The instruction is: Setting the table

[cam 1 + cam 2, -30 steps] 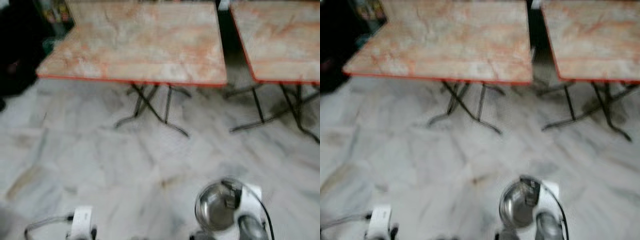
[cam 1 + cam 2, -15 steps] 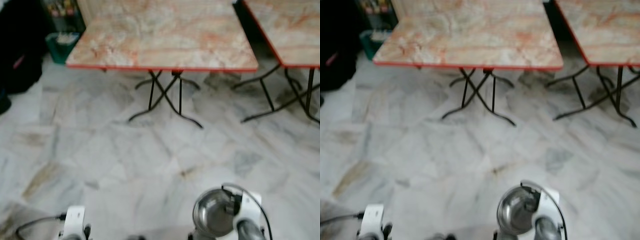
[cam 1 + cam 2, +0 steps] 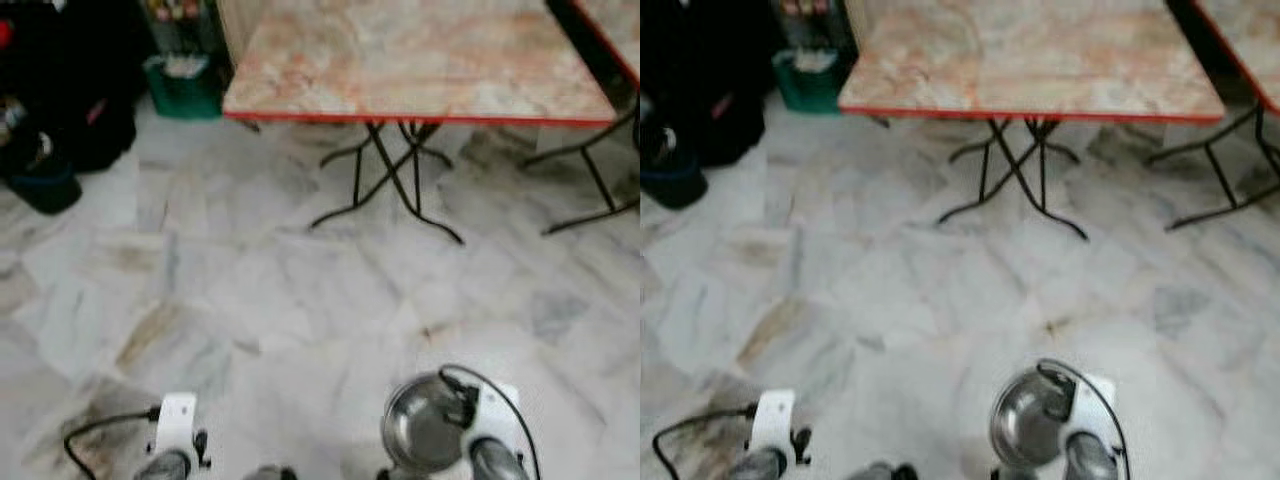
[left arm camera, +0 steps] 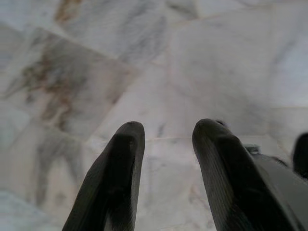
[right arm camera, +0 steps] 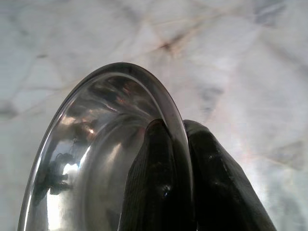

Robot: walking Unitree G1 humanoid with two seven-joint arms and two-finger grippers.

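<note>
The right gripper (image 5: 175,159) pinches the rim of a steel bowl (image 3: 425,428), one finger inside and one outside, well short of the marble-topped folding table (image 3: 420,60). The hold is thin: a jolt while walking could let the bowl swivel or slip onto the floor tiles (image 3: 300,300). The left gripper (image 4: 166,159) hangs empty, fingers apart. The table's splayed legs (image 3: 385,185) could catch a foot.

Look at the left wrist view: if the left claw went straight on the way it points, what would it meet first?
Probably the marble floor. The left claw is open and empty, with bare tiles beyond its fingertips and nothing between, though how far off the floor lies is unclear.
</note>
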